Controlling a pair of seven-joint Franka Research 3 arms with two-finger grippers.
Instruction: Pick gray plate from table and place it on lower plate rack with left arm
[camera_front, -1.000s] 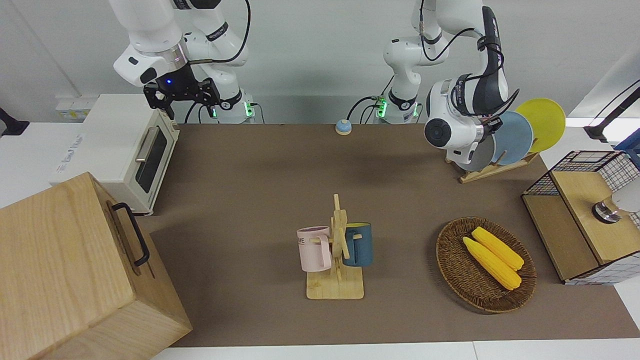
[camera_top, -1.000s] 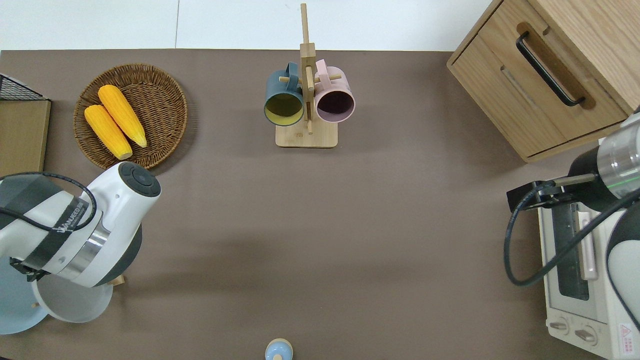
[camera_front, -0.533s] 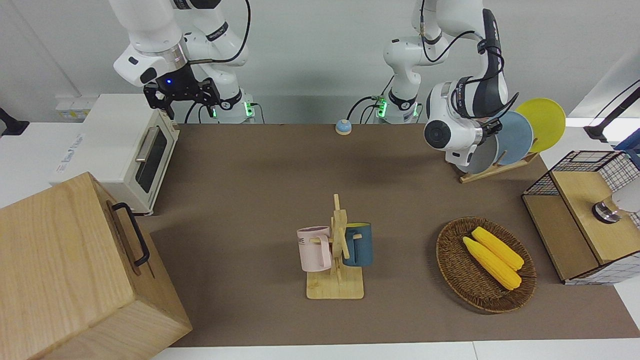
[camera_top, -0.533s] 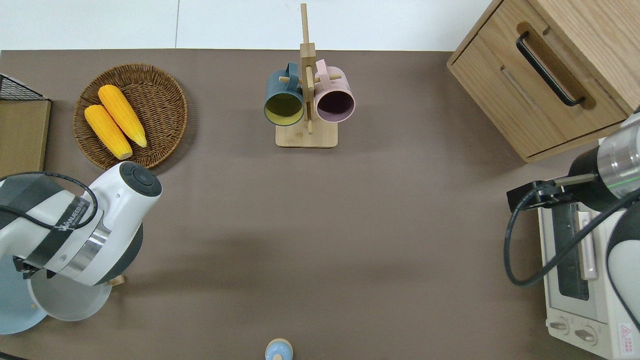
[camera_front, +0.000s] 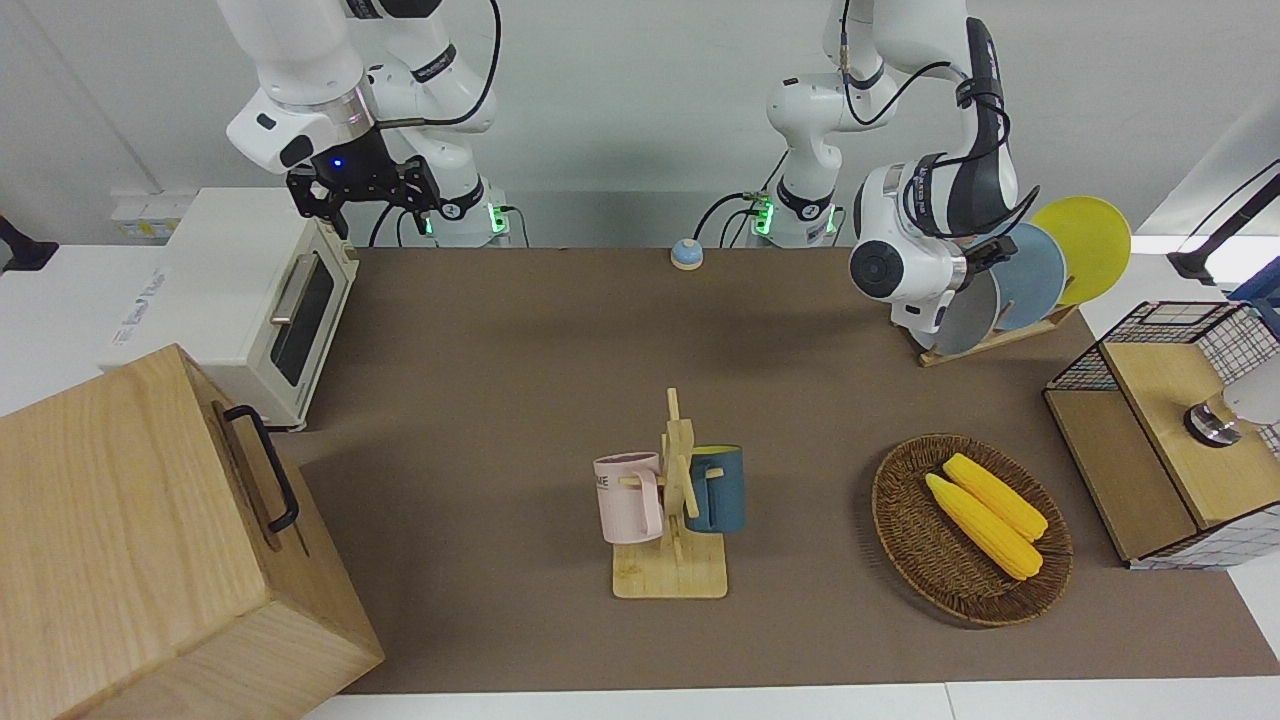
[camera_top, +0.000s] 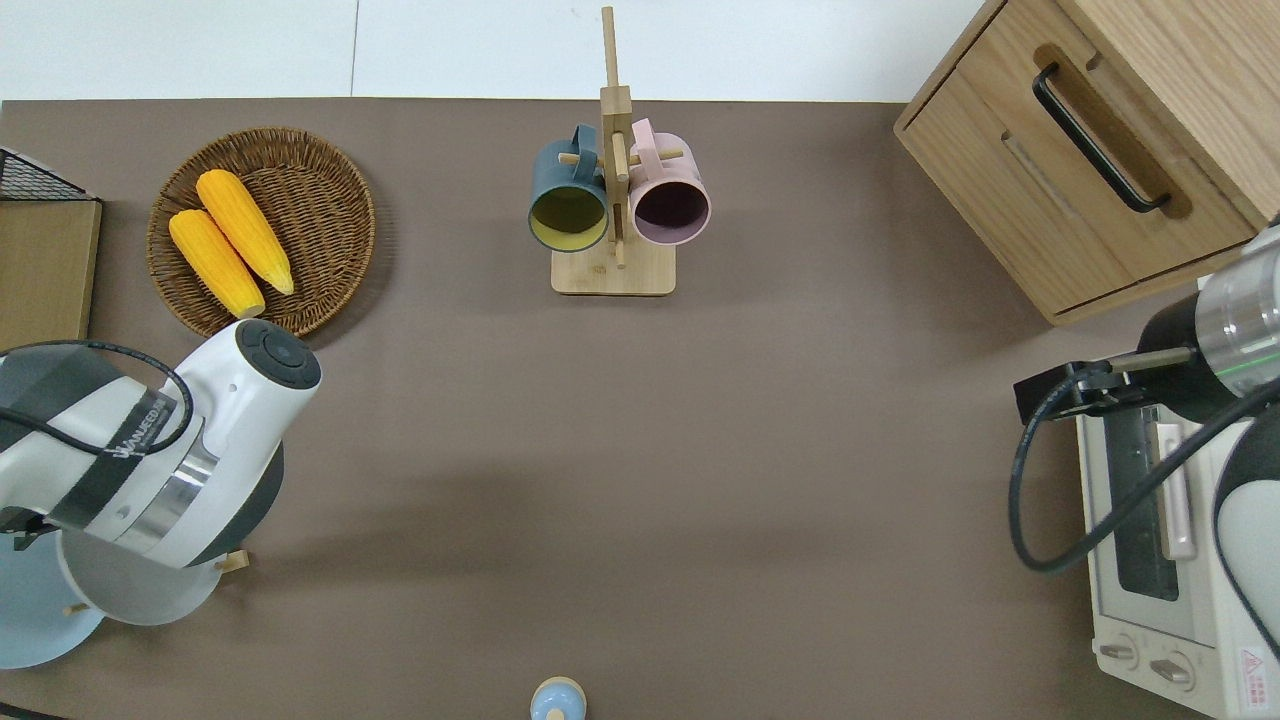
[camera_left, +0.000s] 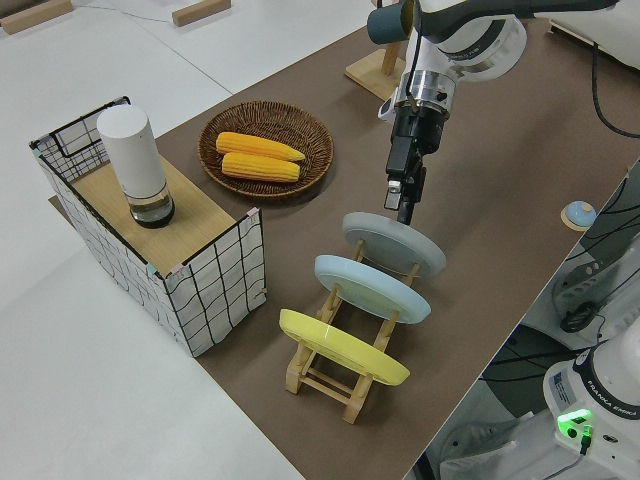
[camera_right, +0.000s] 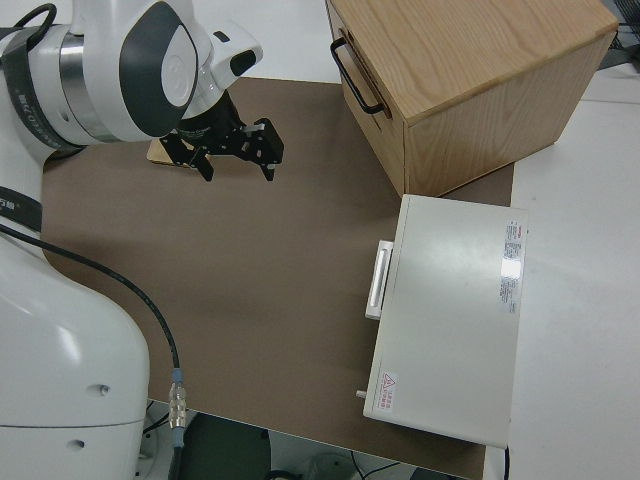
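The gray plate (camera_left: 395, 243) leans in the lower plate rack (camera_left: 340, 385), in the end slot toward the middle of the table (camera_front: 500, 350). It also shows in the front view (camera_front: 965, 315) and the overhead view (camera_top: 130, 595). The light blue plate (camera_left: 372, 287) and the yellow plate (camera_left: 343, 346) stand in the slots beside it. My left gripper (camera_left: 403, 208) is tilted, open by the gray plate's upper rim. In the overhead view the left arm's wrist hides the gripper. My right gripper (camera_right: 235, 150) is open and parked.
A wooden mug tree (camera_front: 675, 500) with two mugs stands mid-table. A wicker basket (camera_front: 900, 540) of corn and a wire shelf (camera_front: 1180, 420) with a white canister lie toward the left arm's end. A toaster oven (camera_front: 270, 300) and a wooden cabinet (camera_front: 130, 540) lie toward the right arm's end.
The left arm and the gray plate have shifted slightly toward the left arm's end of the table, closer to the light blue plate. The right arm has not moved.
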